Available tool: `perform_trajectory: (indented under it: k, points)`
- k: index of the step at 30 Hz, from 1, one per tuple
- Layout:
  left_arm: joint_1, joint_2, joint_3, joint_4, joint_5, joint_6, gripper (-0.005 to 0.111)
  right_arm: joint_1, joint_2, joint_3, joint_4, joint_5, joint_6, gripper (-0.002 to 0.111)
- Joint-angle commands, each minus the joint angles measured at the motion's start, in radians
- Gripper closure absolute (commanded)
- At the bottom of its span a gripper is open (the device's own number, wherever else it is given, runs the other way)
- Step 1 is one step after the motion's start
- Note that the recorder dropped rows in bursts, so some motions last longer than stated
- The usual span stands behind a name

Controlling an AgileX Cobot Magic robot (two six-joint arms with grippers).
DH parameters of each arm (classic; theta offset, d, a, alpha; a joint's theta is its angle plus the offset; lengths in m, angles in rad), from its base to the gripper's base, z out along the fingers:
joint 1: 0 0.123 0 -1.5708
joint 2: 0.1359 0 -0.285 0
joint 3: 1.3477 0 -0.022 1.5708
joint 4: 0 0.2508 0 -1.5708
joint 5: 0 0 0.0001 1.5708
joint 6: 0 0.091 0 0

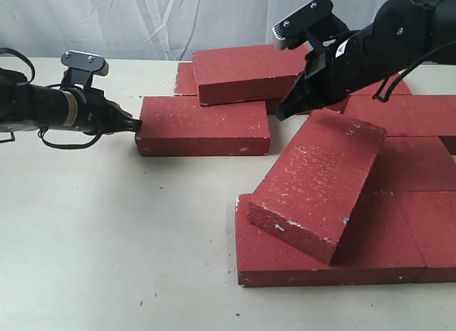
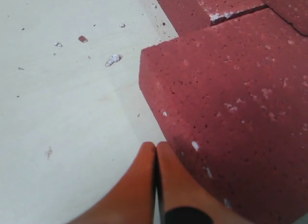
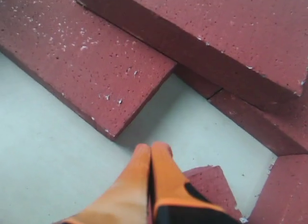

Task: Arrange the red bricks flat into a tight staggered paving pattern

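Note:
Several dark-red bricks lie on the pale table. One brick (image 1: 203,124) lies flat at centre left, and my left gripper (image 1: 134,123) is shut with its tips against that brick's left end (image 2: 231,113). Another brick (image 1: 246,71) rests on top of others at the back. A tilted brick (image 1: 317,181) leans across the flat bricks (image 1: 370,245) at front right. My right gripper (image 1: 281,112) is shut and empty, hovering just above the tilted brick's far corner (image 3: 209,185), between it and the flat brick (image 3: 82,60).
More flat bricks (image 1: 417,121) fill the right side up to the frame edge. Small chips and crumbs (image 2: 113,59) dot the table (image 1: 107,231) near the left gripper. A white curtain (image 1: 142,18) hangs behind.

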Motion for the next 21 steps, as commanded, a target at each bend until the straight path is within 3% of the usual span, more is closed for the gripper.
perform_trajectory:
  k: [1,5,9,18,21]
  points:
    - [-0.002,0.001,-0.008,-0.004,0.018,0.0,0.107,0.013,-0.01,0.004,0.126,-0.012,-0.036,0.109]
    - [0.013,0.001,-0.012,-0.04,0.045,-0.008,0.107,0.073,-0.01,0.001,0.217,-0.014,-0.229,0.109]
    - [0.015,0.023,-0.033,-0.026,-0.02,-0.027,0.107,0.122,0.013,-0.048,0.212,-0.029,-0.291,0.109]
    - [-0.034,0.081,-0.107,0.225,-0.015,-0.259,0.107,0.133,0.232,-0.32,0.203,0.343,-0.275,0.109]
    - [-0.049,0.081,-0.112,0.239,-0.015,-0.268,0.107,0.133,0.303,-0.382,0.203,0.381,-0.274,0.109]
